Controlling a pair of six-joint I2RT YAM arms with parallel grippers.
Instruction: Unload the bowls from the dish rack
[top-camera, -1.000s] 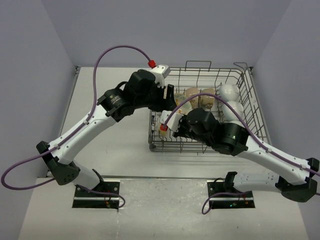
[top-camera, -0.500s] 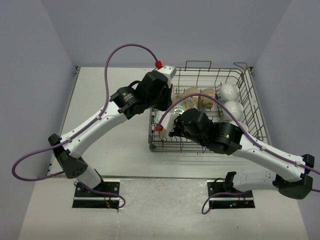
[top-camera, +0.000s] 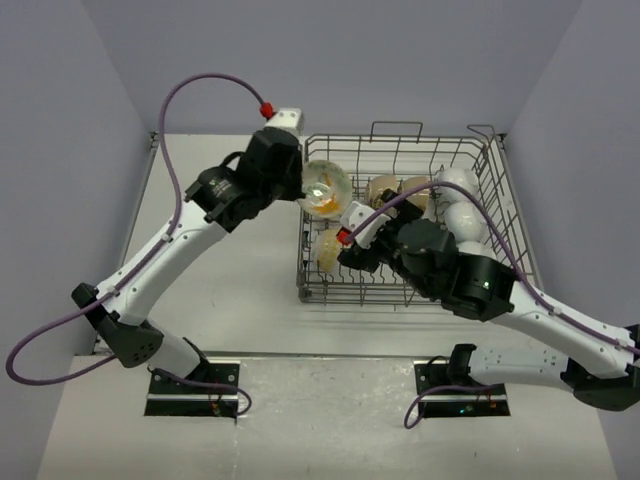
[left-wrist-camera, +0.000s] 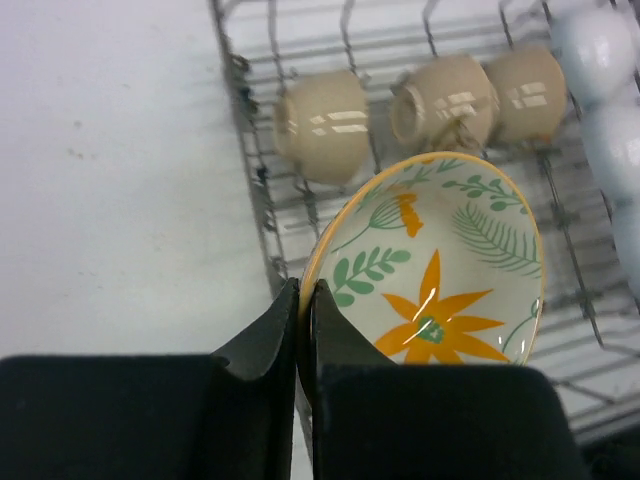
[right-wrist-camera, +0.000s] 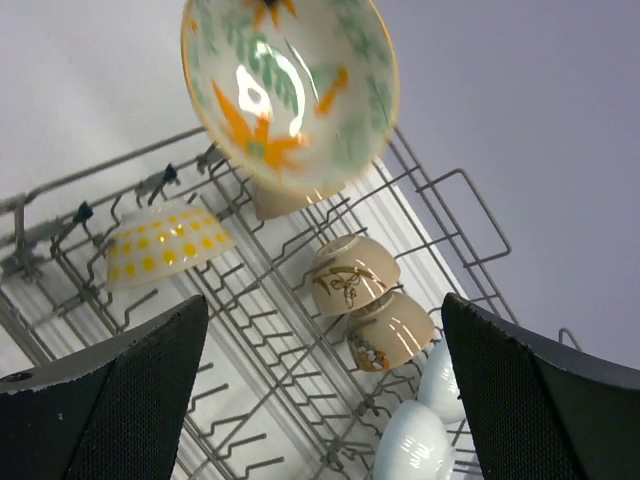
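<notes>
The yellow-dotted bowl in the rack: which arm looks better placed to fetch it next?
Right, probably. The right fingers are open above the dish rack, the yellow-dotted bowl close by; the left fingers are shut on the rim of the flowered bowl.

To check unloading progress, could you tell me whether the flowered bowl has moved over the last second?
Yes. Pinched by the left gripper, the flowered bowl has risen leftward to the dish rack's left wall.

Flowered bowl (right-wrist-camera: 290, 95) above dish rack (right-wrist-camera: 268, 332)
</notes>
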